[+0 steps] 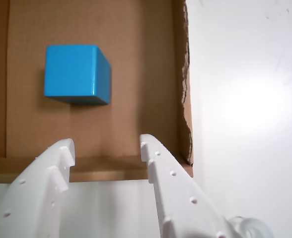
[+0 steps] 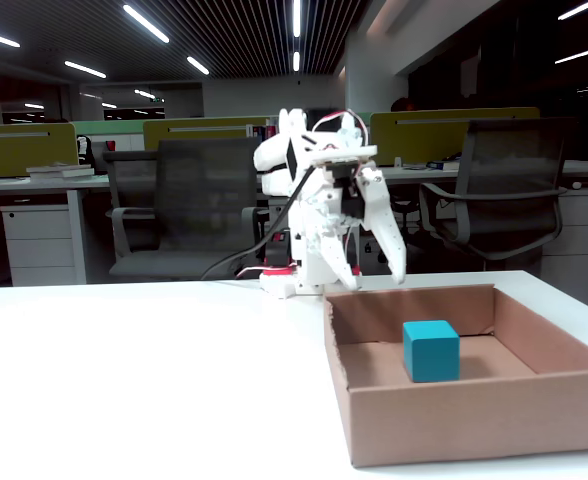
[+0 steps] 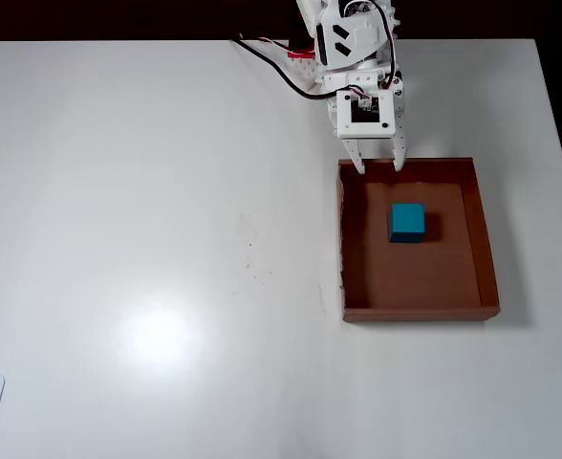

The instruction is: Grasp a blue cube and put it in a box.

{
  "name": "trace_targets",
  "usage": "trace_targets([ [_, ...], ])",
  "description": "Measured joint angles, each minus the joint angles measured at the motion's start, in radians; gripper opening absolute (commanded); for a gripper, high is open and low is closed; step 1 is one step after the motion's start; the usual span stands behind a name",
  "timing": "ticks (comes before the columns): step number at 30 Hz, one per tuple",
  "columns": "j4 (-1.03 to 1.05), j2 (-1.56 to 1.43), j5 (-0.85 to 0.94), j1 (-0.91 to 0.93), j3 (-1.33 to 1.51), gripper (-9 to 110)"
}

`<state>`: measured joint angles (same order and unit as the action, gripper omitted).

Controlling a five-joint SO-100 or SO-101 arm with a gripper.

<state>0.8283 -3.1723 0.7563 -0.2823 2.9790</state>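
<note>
Blue against brown: in the wrist view the blue cube (image 1: pixel 76 74) sits flat on the cardboard floor of the box (image 1: pixel 136 59), lying at about eleven o'clock from the claw (image 1: pixel 106 148), well clear of both white fingers (image 1: pixel 158 158). The fingers are spread with a wide gap between them and nothing in it, and their tips hang over the near wall of the box, whose torn side edge runs up the frame at about one o'clock from the tips. In the fixed view the claw (image 2: pixel 374 280) hangs empty over the far wall of the box (image 2: pixel 474 425), and the cube (image 2: pixel 431 350) rests inside on the floor, nearer the camera than the tips and at about four o'clock from them, touching neither wall. In the overhead view the claw (image 3: pixel 378 168) points toward six o'clock with its tips right at the top rim of the box (image 3: pixel 420 311), and the cube (image 3: pixel 407 222) lies just past them at about five o'clock, in the upper half of the floor and apart from every wall. As I judge it, the placing looks done, so the coming move likely turns on drawing the arm away from the cube rather than toward it.
</note>
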Motion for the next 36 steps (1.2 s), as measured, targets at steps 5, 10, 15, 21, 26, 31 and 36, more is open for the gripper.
trace_targets([
  [5, 0.051, 0.000, 0.000, 0.000, 0.000, 15],
  [10, 0.094, -0.015, 0.000, 0.000, 0.000, 16],
  [15, 0.126, -0.017, 0.000, 0.000, 0.000, 17],
  [21, 0.160, -0.021, 0.000, -0.006, 0.000, 20],
  [26, 0.193, -0.021, 0.000, -0.006, 0.000, 20],
  [31, 0.222, -0.021, 0.000, -0.008, -0.002, 20],
  [36, 0.232, -0.021, 0.000, -0.008, -0.002, 20],
])
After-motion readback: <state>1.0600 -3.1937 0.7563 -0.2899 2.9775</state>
